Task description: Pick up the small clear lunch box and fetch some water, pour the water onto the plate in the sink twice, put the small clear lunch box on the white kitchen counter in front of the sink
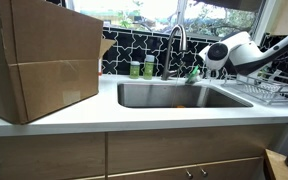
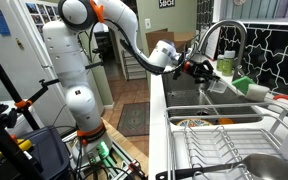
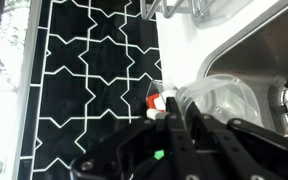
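Hand (image 2: 198,69) clamps small clear lunch box (image 3: 224,100); lettering on sign (image 2: 167,4) unreadable.

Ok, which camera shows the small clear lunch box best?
The wrist view: the small clear lunch box sits large right at the end effector, its see-through walls plain. In both exterior views it is a tiny, faint shape near the tap, hard to make out.

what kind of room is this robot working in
Most likely a home kitchen: a stainless-steel sink with a tall curved tap is set in a white counter above wooden cabinet fronts, a wire dish rack stands beside it, and black-and-white patterned tiles cover the wall behind.
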`<control>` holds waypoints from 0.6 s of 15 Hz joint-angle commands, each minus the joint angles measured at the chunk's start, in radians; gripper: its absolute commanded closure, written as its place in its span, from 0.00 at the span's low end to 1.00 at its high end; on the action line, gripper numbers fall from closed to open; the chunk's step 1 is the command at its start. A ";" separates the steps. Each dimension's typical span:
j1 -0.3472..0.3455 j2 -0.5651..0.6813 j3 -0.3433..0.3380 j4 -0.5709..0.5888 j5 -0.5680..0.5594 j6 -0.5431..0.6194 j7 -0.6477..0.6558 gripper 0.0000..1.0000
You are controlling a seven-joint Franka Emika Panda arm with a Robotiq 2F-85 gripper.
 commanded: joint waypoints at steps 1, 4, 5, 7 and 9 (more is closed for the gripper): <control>0.001 -0.050 0.006 -0.058 -0.065 -0.046 0.022 0.97; 0.006 -0.065 0.011 -0.073 -0.119 -0.073 0.033 0.97; 0.007 -0.069 0.014 -0.077 -0.141 -0.080 0.040 0.97; 0.008 -0.077 0.019 -0.084 -0.172 -0.089 0.050 0.97; 0.010 -0.085 0.024 -0.092 -0.207 -0.101 0.061 0.97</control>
